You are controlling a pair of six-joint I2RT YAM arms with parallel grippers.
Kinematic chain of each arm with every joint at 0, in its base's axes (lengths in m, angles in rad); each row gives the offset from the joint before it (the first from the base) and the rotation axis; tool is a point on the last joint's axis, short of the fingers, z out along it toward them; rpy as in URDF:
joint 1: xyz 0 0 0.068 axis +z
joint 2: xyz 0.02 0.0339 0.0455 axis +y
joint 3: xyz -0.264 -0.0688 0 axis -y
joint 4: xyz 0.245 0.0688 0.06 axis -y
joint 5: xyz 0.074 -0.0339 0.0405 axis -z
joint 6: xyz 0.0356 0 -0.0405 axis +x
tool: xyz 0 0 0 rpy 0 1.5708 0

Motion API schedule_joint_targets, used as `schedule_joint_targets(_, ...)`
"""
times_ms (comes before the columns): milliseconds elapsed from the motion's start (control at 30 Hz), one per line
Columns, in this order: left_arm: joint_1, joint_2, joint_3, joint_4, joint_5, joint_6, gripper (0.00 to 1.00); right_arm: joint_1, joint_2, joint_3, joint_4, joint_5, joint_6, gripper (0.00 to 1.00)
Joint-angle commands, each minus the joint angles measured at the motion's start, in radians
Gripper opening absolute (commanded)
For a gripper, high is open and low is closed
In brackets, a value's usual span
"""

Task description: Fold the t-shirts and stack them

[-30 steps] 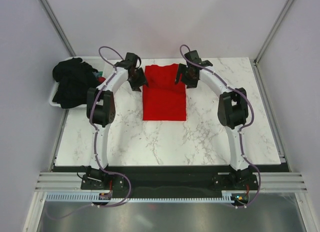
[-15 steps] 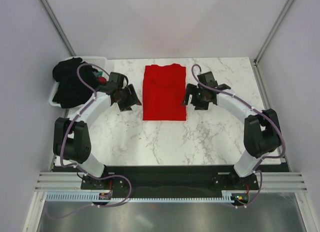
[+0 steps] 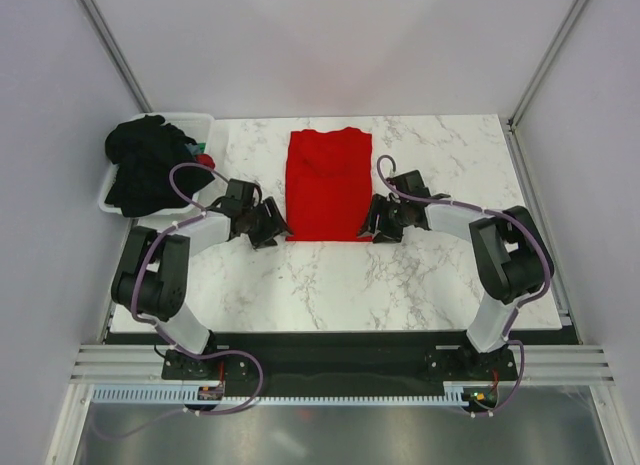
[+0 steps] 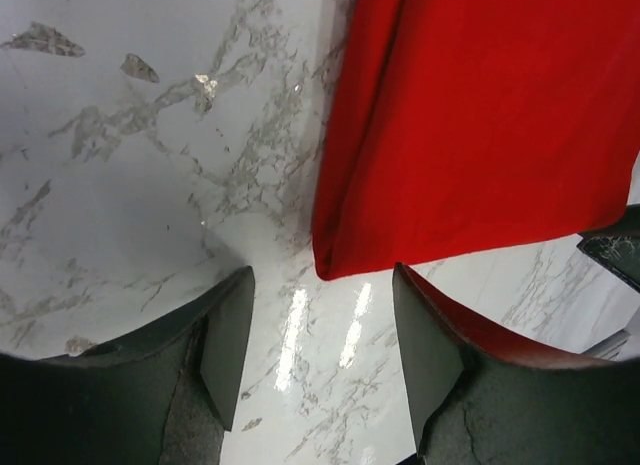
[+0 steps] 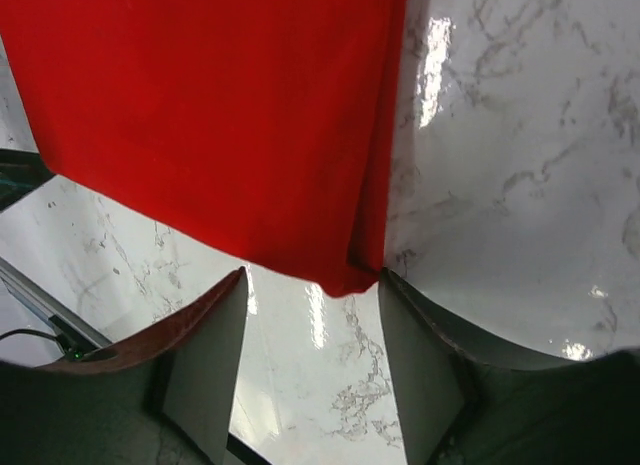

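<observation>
A red t-shirt (image 3: 328,185), folded into a long strip, lies flat on the marble table (image 3: 330,285). My left gripper (image 3: 272,228) sits low at the shirt's near left corner and is open. In the left wrist view that corner of the red t-shirt (image 4: 335,265) lies just ahead of the empty gap of the left gripper (image 4: 325,335). My right gripper (image 3: 376,225) is open at the near right corner. In the right wrist view the red t-shirt's corner (image 5: 350,280) lies at the mouth of the right gripper (image 5: 312,335). Black t-shirts (image 3: 145,165) are heaped at the far left.
A white tub (image 3: 104,199) at the table's far left edge holds the black heap, with something small and colourful showing beside it. Grey walls and metal frame posts close in the table on three sides. Both arm bases stand at the near edge.
Both arms have swung from the far end of the red shirt back to its near corners and come down close to the table. The shirt has not moved.
</observation>
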Motion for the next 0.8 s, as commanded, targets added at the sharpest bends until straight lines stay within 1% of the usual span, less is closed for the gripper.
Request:
schedule_joint_targets(0, -0.013, 0.046, -0.025, 0.121, 0.033, -0.032, 0.64, 0.001, 0.052, -0.031, 0.092, -0.028, 0.003, 0.62)
schedule_joint_targets(33, -0.015, 0.056, -0.029, 0.143, 0.034, -0.034, 0.64, 0.001, 0.063, -0.031, 0.095, -0.028, 0.001, 0.57)
schedule_joint_targets(67, -0.016, 0.069, -0.038, 0.152, 0.036, -0.037, 0.63, 0.001, 0.068, -0.033, 0.101, -0.027, 0.0, 0.54)
schedule_joint_targets(100, -0.019, 0.085, -0.043, 0.163, 0.043, -0.04, 0.61, 0.001, 0.075, -0.033, 0.101, -0.021, -0.003, 0.47)
schedule_joint_targets(133, -0.019, 0.094, -0.045, 0.181, 0.044, -0.042, 0.59, 0.001, 0.077, -0.033, 0.101, -0.019, -0.006, 0.42)
schedule_joint_targets(200, -0.024, 0.108, -0.055, 0.195, 0.034, -0.046, 0.56, 0.002, 0.089, -0.034, 0.104, -0.013, -0.011, 0.35)
schedule_joint_targets(233, -0.027, 0.12, -0.066, 0.195, 0.028, -0.049, 0.54, 0.004, 0.094, -0.034, 0.104, -0.014, -0.015, 0.29)
schedule_joint_targets(267, -0.027, 0.126, -0.069, 0.195, 0.024, -0.052, 0.52, 0.004, 0.1, -0.034, 0.107, -0.018, -0.02, 0.27)
schedule_joint_targets(300, -0.027, 0.134, -0.071, 0.222, 0.015, -0.055, 0.43, 0.004, 0.107, -0.036, 0.111, -0.021, -0.022, 0.23)
schedule_joint_targets(367, -0.027, 0.151, -0.077, 0.236, 0.013, -0.06, 0.29, 0.006, 0.115, -0.04, 0.114, -0.024, -0.028, 0.18)
schedule_joint_targets(400, -0.027, 0.154, -0.078, 0.24, 0.014, -0.063, 0.16, 0.004, 0.118, -0.042, 0.115, -0.024, -0.029, 0.1)
schedule_joint_targets(467, -0.028, 0.146, -0.085, 0.241, 0.016, -0.069, 0.06, 0.004, 0.117, -0.048, 0.109, -0.031, -0.032, 0.0)
schedule_joint_targets(500, -0.028, 0.137, -0.091, 0.238, 0.016, -0.071, 0.02, 0.006, 0.104, -0.053, 0.108, -0.033, -0.034, 0.0)
schedule_joint_targets(633, -0.062, 0.051, -0.138, 0.175, -0.016, -0.069, 0.02, 0.012, 0.019, -0.117, 0.091, -0.025, -0.032, 0.0)
schedule_joint_targets(667, -0.071, -0.002, -0.155, 0.161, -0.025, -0.069, 0.02, 0.016, -0.004, -0.134, 0.077, -0.021, -0.023, 0.0)
schedule_joint_targets(767, -0.12, -0.099, -0.229, 0.105, -0.042, -0.078, 0.02, 0.058, -0.127, -0.208, 0.027, 0.025, -0.005, 0.0)
